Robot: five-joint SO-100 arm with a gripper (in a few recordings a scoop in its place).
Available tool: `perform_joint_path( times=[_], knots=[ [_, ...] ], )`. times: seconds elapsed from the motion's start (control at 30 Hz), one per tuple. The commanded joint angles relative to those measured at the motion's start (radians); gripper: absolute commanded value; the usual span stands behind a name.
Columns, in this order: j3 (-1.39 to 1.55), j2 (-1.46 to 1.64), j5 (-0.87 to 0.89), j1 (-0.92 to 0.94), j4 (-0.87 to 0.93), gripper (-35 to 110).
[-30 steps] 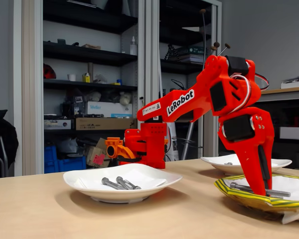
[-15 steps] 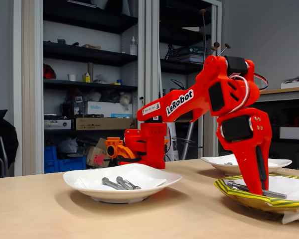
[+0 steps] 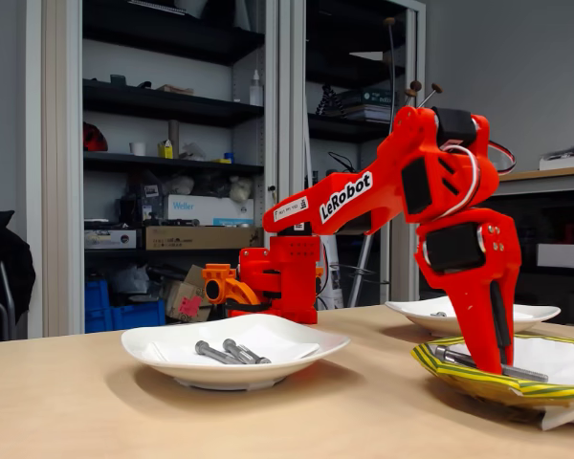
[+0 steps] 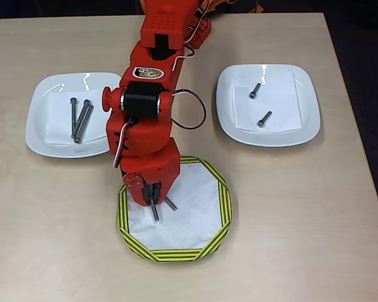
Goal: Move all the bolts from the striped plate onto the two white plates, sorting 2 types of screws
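The pincer [image 4: 154, 202] is down inside the striped plate [image 4: 222, 200], its fingers closed around a long bolt [image 4: 155, 212] whose shaft pokes out below the tips in the overhead view and out both sides in the fixed view [image 3: 517, 371]. The grip looks to sit near the middle of the shaft, though the bolt may still pivot or slide free as it comes up; that is a judgement, since the contact itself is hidden by the red fingers. A second piece [image 4: 170, 203] lies just beside the fingertips on the plate's white inside, and it could be nudged or dragged along when the pincer lifts. The paper plate is light and its rim already curls at the near side in the fixed view, so a snag on the rim could shift or tip it.

The striped plate sits toward the worktop's [image 4: 44, 239] near edge, about midway along it. The white plate by the left edge [image 4: 38, 135] in the overhead view holds three long bolts [image 4: 80, 119] lying close together on a paper square. The white plate by the right edge [image 4: 305, 126] holds two short stubby bolts [image 4: 255, 90], set apart from each other. Dropping the long bolt into the right-hand plate would break the sorting.
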Motion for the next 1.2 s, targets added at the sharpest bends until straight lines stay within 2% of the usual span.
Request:
perform_joint_path(
  times=[0.0,0.17,0.2,0.23,0.43,0.77,1.17],
  knots=[
    [-0.049,0.066,0.026,0.011,0.006,0],
    [-0.049,0.071,0.071,0.008,-0.002,0],
    [0.002,0.092,0.083,0.000,-0.020,0],
    [0.196,0.209,0.106,-0.005,-0.067,0],
    [0.627,0.448,0.127,-0.009,-0.276,0],
    [1.022,0.695,0.183,0.057,-0.324,0],
    [1.066,0.716,0.140,0.089,-0.387,0]
  ],
)
